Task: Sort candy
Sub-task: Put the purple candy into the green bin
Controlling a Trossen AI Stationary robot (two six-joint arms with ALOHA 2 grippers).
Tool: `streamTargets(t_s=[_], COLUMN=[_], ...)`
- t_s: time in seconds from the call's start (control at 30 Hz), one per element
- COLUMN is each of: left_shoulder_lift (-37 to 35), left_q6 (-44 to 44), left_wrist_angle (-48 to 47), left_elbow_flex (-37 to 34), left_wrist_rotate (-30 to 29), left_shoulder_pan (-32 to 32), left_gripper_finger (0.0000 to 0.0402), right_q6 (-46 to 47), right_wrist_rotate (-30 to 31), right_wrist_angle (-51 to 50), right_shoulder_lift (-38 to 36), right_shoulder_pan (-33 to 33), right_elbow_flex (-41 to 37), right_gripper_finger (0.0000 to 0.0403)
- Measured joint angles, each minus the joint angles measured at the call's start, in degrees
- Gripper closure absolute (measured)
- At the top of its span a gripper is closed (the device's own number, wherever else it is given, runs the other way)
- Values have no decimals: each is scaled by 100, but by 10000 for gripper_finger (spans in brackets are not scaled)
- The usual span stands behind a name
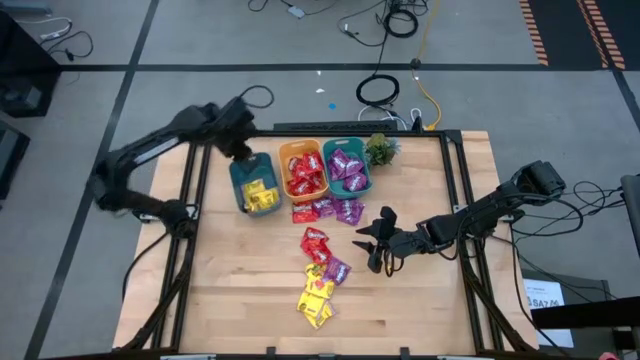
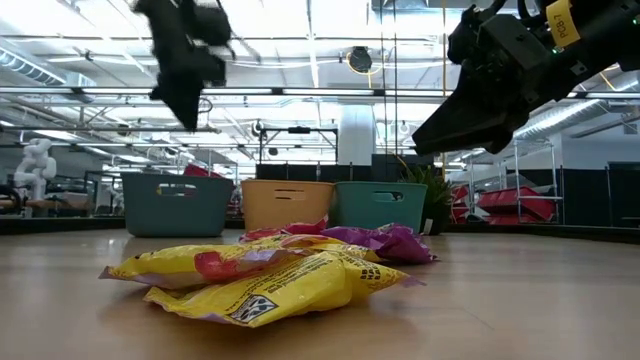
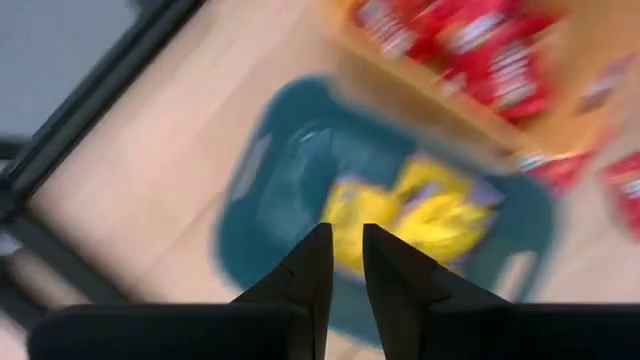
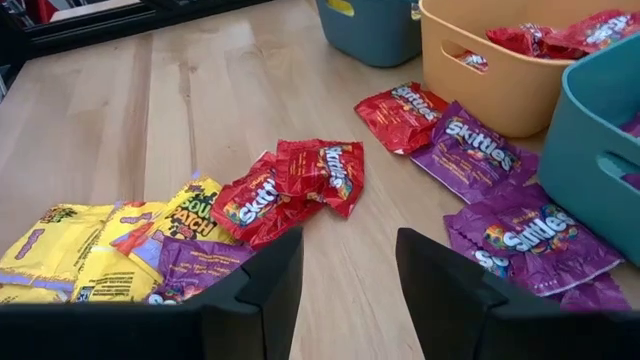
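Observation:
Loose candy lies mid-table: red and purple packets [image 1: 326,210] in front of the bins, two red ones [image 1: 315,241], a purple one [image 1: 336,270] and yellow ones [image 1: 317,300]. More candy fills three bins: yellow in the dark teal bin [image 1: 240,190], red in the orange bin [image 1: 283,168], purple in the light teal bin [image 1: 366,170]. My left gripper [image 1: 240,155] hovers over the dark teal bin [image 3: 270,200], fingers a narrow gap apart with nothing between them. My right gripper [image 1: 378,245] is open above the table, right of the loose packets [image 4: 300,185].
A small green plant [image 1: 380,149] stands at the far edge, right of the light teal bin. A black frame [image 1: 455,200] borders the table. Bare wood lies toward the near edge and on the left [image 1: 230,290].

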Motion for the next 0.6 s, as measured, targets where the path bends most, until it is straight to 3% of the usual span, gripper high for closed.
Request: streamTargets(t_s=[0.13,0.27,0.33,0.47,0.6], left_shoulder_lift=[-1484,-2895,-3377,-3601,-3153], left_q6=[-955,-1959,-2468,-2880,-3114], left_wrist_angle=[1354,3411,4515,6641,7708], left_elbow_flex=[-1192,-3033,-3970,-5387,-5867], left_wrist_rotate=[-250,-509,-936,-2261,-3566], left_shoulder_pan=[-1127,-2722,-3561,-5077,-6169], left_gripper_finger=[333,333,333,333,334], right_q6=[50,49,59,75,78], right_wrist_rotate=[0,2,8,55,56], right_wrist_angle=[-57,-64,-64,48,231], right_shoulder_lift=[0,0,0,0,0], right_shoulder_pan=[16,51,50,48,44], right_elbow_flex=[-2,-2,-2,-2,-2], right_gripper_finger=[250,255,259,269,280])
